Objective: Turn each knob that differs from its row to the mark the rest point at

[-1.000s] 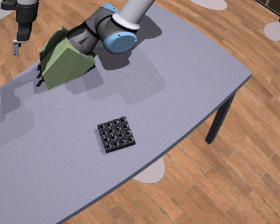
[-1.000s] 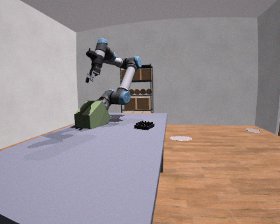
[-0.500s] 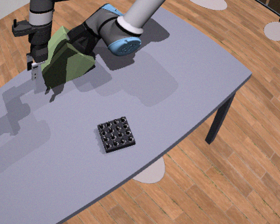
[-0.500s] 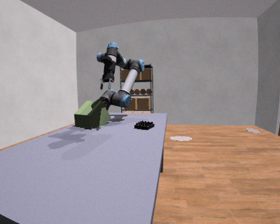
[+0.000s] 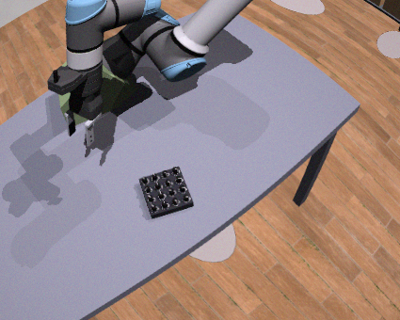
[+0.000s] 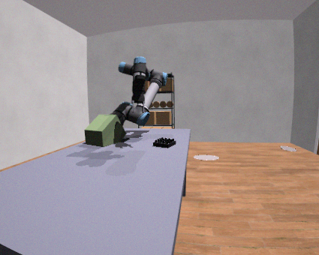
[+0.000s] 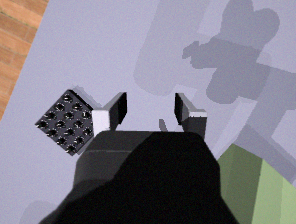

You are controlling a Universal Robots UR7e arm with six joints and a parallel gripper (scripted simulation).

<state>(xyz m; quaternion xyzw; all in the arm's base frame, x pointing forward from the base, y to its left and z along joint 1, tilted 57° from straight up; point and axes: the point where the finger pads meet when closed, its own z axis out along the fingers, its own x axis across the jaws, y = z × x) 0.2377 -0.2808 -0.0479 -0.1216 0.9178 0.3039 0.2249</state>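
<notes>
The black knob box (image 5: 173, 211) (image 6: 164, 143) (image 7: 60, 115) stands flat on the table, with its rows of small dark knobs facing up. In the wrist view it is at the left, partly behind a finger. White marks and lines show on it, but they are too small to tell where each knob points. I cannot make out the socket or the printed names. My gripper (image 5: 80, 134) (image 7: 150, 102) is open and empty, pointing down above the table. In the top view it is up and to the left of the box, well apart from it.
A green angular block (image 5: 113, 93) (image 6: 94, 137) (image 7: 277, 186) stands on the table (image 5: 250, 188) (image 6: 102, 202) close to the arm, beside and behind the gripper in the top view. The table's edge runs near the box on the side away from the block. A shelf stands in the background.
</notes>
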